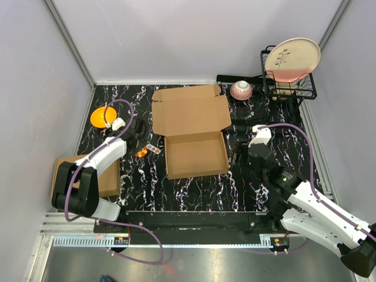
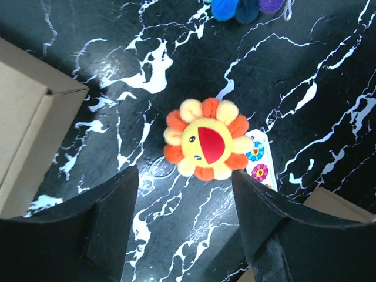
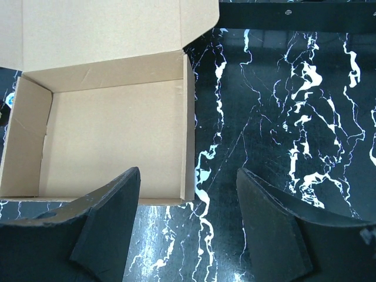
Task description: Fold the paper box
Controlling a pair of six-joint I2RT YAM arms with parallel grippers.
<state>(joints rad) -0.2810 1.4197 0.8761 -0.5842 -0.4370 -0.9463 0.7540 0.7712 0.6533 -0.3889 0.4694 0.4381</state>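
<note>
The bases of the two arms sit at the near edge, bolted to a black plate behind a metal rail, and beyond them runs the counter (image 1: 194,191), black stone-look with white veins, shut in by pale grey walls on the left, right and far sides. The paper box (image 1: 191,132) lies in the middle of the counter, its tray standing with four walls up and its lid laid back flat toward the far wall. The left jaws hang wide apart and empty above a flower toy (image 2: 205,147), which lies on the counter beside a sticker strip (image 2: 257,161), just left of the box. The right jaws are also spread and hold nothing, hovering over the box's right wall (image 3: 189,123) and the bare counter beside it. A second carton (image 1: 111,179) at the near left is partly covered by the left arm. An orange bowl (image 1: 101,116) sits at the far left; a small bowl (image 1: 241,90) and a wire rack (image 1: 305,91) holding a plate (image 1: 292,59) stand at the far right. In the left wrist view, cardboard at the left and lower right edges is cut off, and which box it belongs to cannot be told; something blue and purple (image 2: 241,9) is clipped at the top.
</note>
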